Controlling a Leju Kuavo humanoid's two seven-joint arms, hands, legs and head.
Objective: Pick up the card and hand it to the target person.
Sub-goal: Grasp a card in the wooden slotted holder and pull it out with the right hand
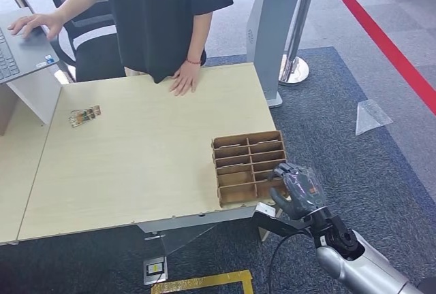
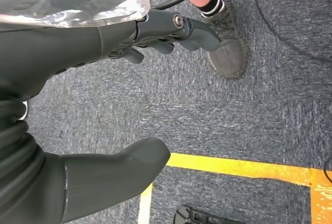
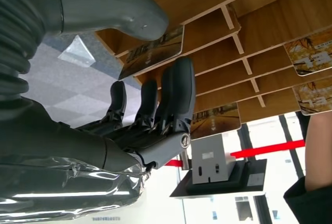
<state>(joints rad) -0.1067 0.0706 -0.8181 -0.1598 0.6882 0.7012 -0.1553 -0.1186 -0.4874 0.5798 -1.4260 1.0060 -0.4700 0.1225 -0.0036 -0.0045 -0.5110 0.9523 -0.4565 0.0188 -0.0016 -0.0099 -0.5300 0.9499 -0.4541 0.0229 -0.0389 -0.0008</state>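
Observation:
A brown wooden tray (image 1: pixel 247 137) with several slots sits at the near right corner of the pale table (image 1: pixel 144 165). My right hand (image 1: pixel 298 188) is at the tray's near right corner. In the right wrist view a printed card (image 3: pixel 154 53) lies between the thumb (image 3: pixel 117 6) and the dark fingers (image 3: pixel 180 89), which are still apart, not closed on it. More cards (image 3: pixel 311 53) sit in other slots. The person (image 1: pixel 164 8) stands across the table, one hand (image 1: pixel 184 79) flat on it. My left hand (image 2: pixel 117 105) hangs over the floor, thumb and fingers apart, holding nothing.
A small card-like item (image 1: pixel 84 115) lies on the table's far left. A laptop (image 1: pixel 20 49) sits on a side desk under the person's other hand. A grey stand (image 1: pixel 272 28) and a red barrier belt (image 1: pixel 380 35) are at the right. A shoe (image 2: pixel 229 50) is near my left hand.

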